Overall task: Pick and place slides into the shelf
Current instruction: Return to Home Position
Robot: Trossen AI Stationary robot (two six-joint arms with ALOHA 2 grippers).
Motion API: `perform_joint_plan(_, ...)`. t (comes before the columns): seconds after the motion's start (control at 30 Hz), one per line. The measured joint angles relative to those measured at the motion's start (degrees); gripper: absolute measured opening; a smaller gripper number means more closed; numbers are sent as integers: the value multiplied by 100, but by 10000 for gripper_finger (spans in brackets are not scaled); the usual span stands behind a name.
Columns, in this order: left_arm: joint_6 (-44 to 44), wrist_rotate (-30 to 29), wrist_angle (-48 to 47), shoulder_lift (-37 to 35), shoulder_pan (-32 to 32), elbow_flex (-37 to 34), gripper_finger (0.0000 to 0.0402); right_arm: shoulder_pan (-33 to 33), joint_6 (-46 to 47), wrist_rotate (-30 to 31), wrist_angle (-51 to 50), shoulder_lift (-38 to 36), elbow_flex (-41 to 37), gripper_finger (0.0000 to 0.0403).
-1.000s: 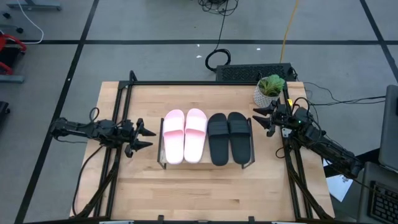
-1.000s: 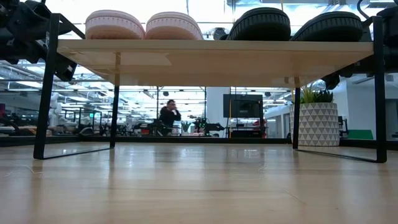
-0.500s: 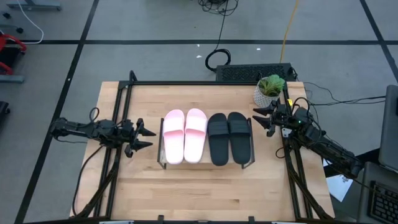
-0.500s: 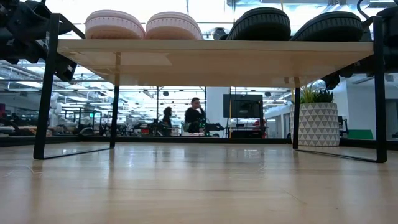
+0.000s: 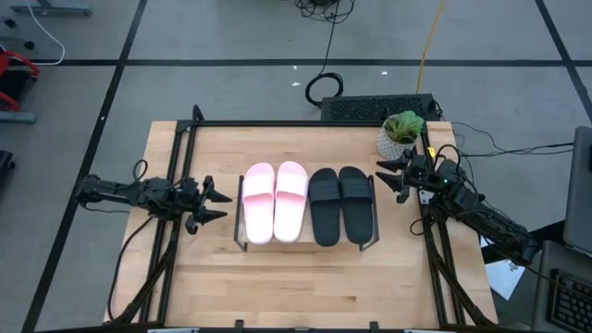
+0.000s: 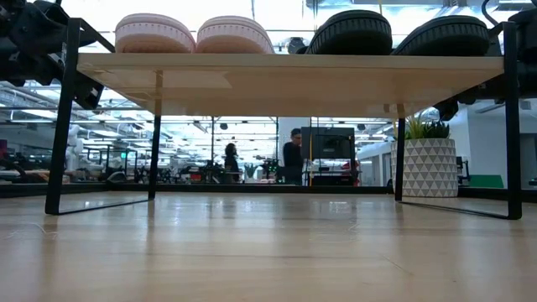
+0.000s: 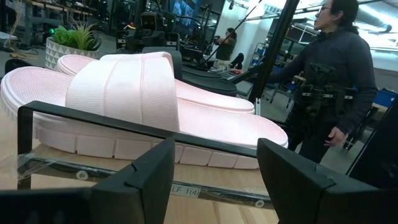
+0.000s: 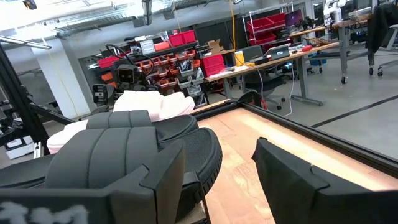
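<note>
The left tool (image 5: 220, 205) is hovering released, fingers spread, just left of the shelf (image 6: 285, 80). The right tool (image 5: 392, 180) is hovering released just right of it. On the shelf, the pink slides (image 5: 275, 201) and black slides (image 5: 342, 204) are lying side by side, broad straps up, pink nearer the left tool.

The shelf (image 6: 285, 84), a light wooden board on a thin black metal frame, stands level and carries all 4 slides on its top. They lie soles down, side by side in 1 parallel row. The 2 pale pink slides (image 5: 259, 203) fill the shelf's left half as the high view shows it, and the 2 matte black slides (image 5: 355, 205) fill its right half. Each has 1 broad strap, set toward the shelf's edge nearer that view's top.
</note>
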Motion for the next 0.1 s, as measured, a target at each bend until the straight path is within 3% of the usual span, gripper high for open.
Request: perform_joint_plan(0.1, 0, 25, 0, -2, 0, 0, 225, 0, 1, 0, 0, 0, 1, 185)
